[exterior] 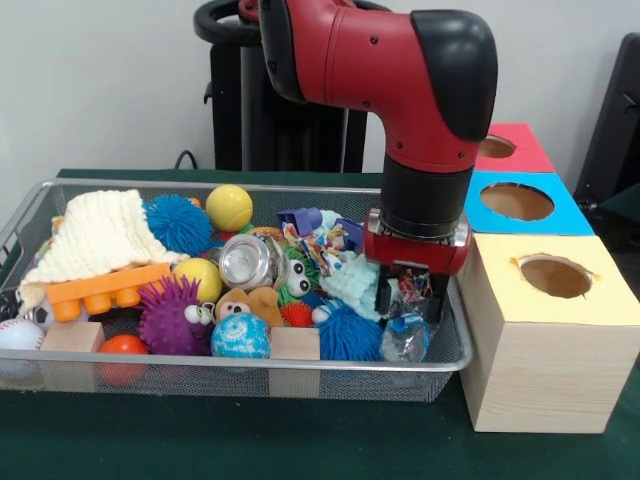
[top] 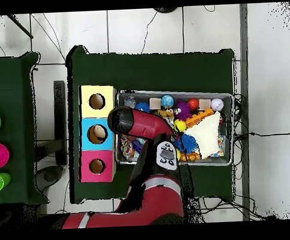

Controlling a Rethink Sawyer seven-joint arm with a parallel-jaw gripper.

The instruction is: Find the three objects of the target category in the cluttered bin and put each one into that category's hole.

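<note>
Down in the mesh bin's (exterior: 250,368) corner nearest the yellow box (exterior: 545,335), gripper (exterior: 410,297) over crinkly plastic wrapper (exterior: 405,335); fingers' spread impossible to tell. Best lifted straight, clearing the rim before swinging toward a hole.

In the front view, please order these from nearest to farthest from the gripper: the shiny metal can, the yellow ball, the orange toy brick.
Measured from the gripper at the bin's right end:
1. Shiny metal can, mid-bin, to its left.
2. Yellow ball, at the bin's back edge, further left.
3. Orange toy brick, near the bin's left end.
</note>
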